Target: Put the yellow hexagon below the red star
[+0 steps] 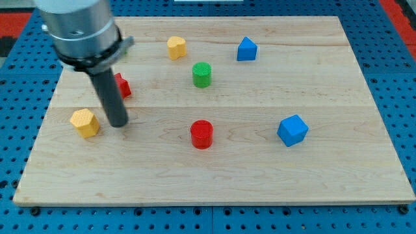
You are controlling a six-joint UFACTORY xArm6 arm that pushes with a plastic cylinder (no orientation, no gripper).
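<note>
The yellow hexagon [85, 123] lies near the board's left edge. The red star [122, 85] sits above and to its right, half hidden behind my rod. My tip [118, 123] rests on the board just right of the yellow hexagon and just below the red star, a small gap from each.
A yellow block [176, 47] and a blue block [246, 49] lie near the view's top. A green cylinder [202, 75] is below them, a red cylinder [202, 134] at centre, a blue cube [292, 130] to the right. The wooden board [338, 169] lies on a blue pegboard.
</note>
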